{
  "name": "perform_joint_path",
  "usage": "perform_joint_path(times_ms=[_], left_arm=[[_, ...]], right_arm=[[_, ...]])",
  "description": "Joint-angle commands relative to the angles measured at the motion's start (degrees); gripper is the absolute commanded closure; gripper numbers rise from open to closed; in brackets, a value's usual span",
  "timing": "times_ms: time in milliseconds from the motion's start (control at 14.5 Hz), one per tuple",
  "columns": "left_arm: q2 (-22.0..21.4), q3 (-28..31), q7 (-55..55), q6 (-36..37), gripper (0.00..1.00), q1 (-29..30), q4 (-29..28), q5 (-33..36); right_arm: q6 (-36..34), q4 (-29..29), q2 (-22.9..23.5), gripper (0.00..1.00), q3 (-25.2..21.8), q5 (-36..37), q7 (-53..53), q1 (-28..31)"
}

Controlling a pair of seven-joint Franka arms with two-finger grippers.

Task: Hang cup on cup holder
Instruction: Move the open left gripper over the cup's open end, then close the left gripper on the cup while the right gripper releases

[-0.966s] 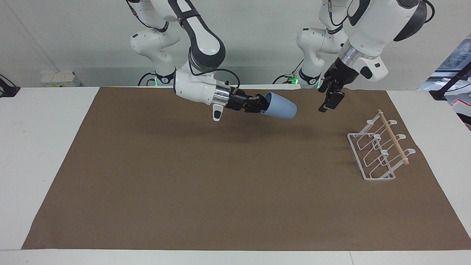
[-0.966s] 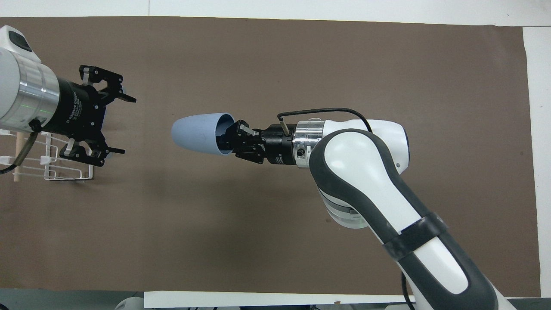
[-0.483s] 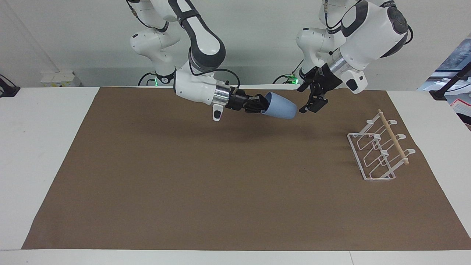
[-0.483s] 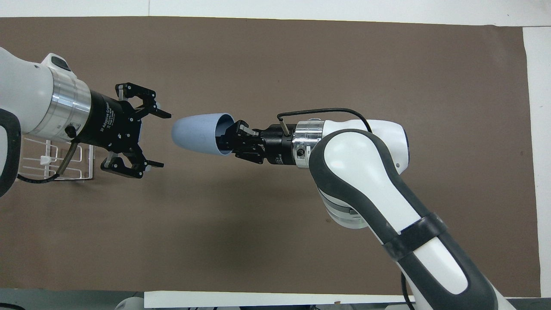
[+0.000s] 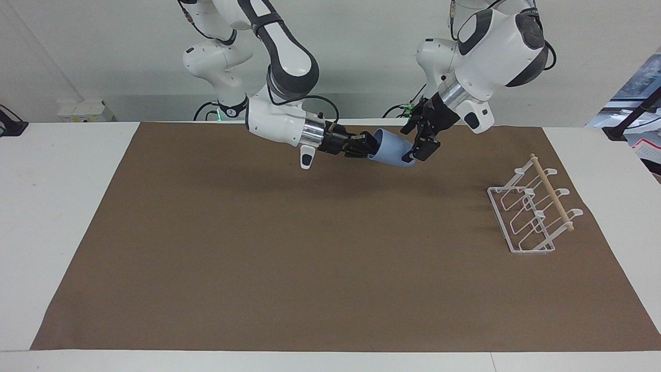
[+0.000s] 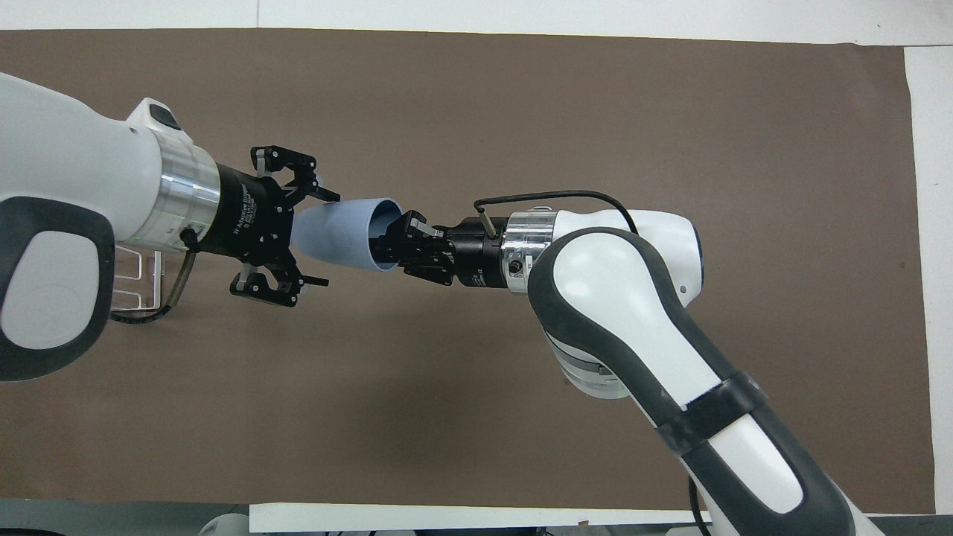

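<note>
While it hangs in the air over the brown mat (image 5: 258, 248), the cup (image 5: 393, 150) lies nearly on its side, its long axis running along the table: mouth toward the right arm's end, narrow base toward the left arm's end. The right gripper (image 5: 364, 144) pinches its rim, one finger inside the mouth. The overhead view shows the left gripper (image 6: 309, 237) spread wide, its fingers (image 6: 322, 195) straddling the cup's base without closing; the facing view hides that gap. The cup holder (image 5: 532, 212) stands on the mat toward the left arm's end, largely covered by the left arm from overhead. Half a second ago the left gripper was short of the cup's base.
</note>
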State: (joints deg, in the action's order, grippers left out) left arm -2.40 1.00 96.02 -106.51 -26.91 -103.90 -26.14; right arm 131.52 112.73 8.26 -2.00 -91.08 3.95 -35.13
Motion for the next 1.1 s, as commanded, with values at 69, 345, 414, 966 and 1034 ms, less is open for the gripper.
perform_joint_path(times_ms=[69, 345, 414, 966, 1034], left_arm=[[-0.2, 0.5, 0.7, -3.5, 0.22, -2.4, -1.8, -0.8], [-0.2, 0.7, -0.3, -4.8, 1.00, -4.4, -2.4, 0.0], [-0.2, 0.7, -0.1, -4.3, 1.00, -4.3, -2.1, 0.0], [1.7, 1.3, 4.1, 2.8, 1.00, -3.2, 2.6, 18.4], [1.7, 1.3, 4.1, 4.4, 1.00, -2.5, 2.6, 23.4]], right_arm=[[0.8, -0.5, 0.1, 1.00, -0.1, -1.2, -0.9, -0.4], [1.2, -0.6, 0.1, 1.00, 0.0, -1.2, -0.9, -0.5], [1.2, -0.6, 0.1, 1.00, -0.1, -1.2, -1.0, -0.4], [2.3, 0.0, -3.5, 0.01, -0.4, 3.1, -2.1, 3.0], [2.4, 0.1, -4.6, 0.01, -0.5, 7.2, -2.1, 4.3]])
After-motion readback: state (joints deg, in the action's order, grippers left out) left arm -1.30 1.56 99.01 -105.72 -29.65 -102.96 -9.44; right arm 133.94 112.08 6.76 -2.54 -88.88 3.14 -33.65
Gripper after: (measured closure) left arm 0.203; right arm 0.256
